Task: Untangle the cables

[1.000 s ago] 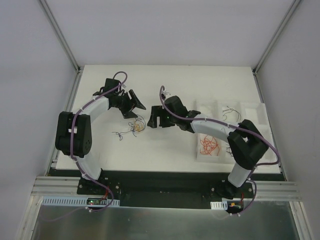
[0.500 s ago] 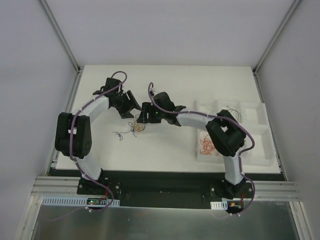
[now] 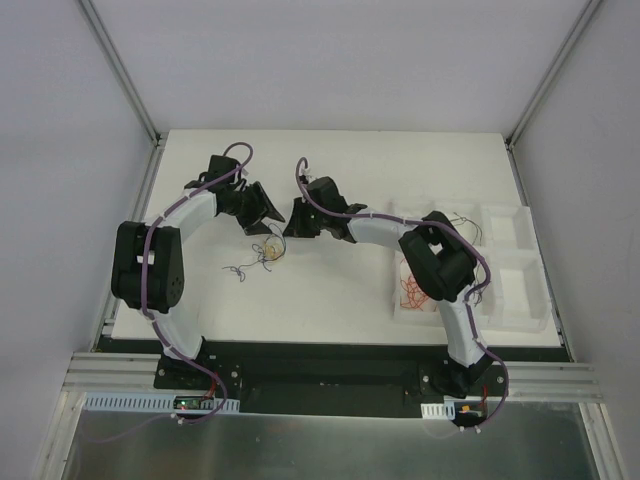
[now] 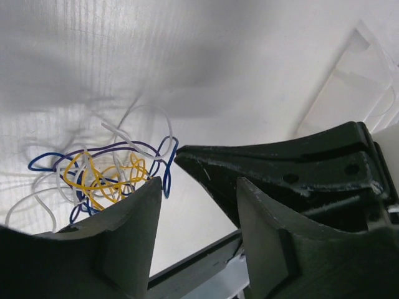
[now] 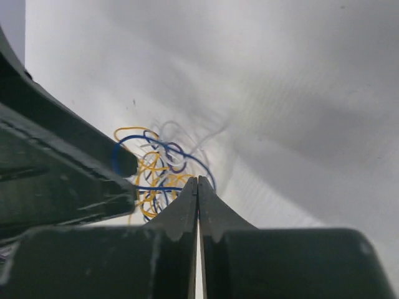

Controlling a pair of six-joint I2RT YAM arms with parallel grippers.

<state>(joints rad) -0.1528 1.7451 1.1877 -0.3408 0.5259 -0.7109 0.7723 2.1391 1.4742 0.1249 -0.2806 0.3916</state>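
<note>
white table [image 3: 330, 295], grey walls [image 3: 350, 60], tangled cables [image 3: 270, 252]

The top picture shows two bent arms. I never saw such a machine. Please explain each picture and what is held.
These are two robot arms on a white table. One picture looks down from above; the other two come from wrist cameras. Between the arms lies a tangle of thin cables, blue, yellow and white. A tray holds orange cables. The left claw is open beside the tangle. The right claw is shut at its edge; a pinched wire cannot be seen.
</note>
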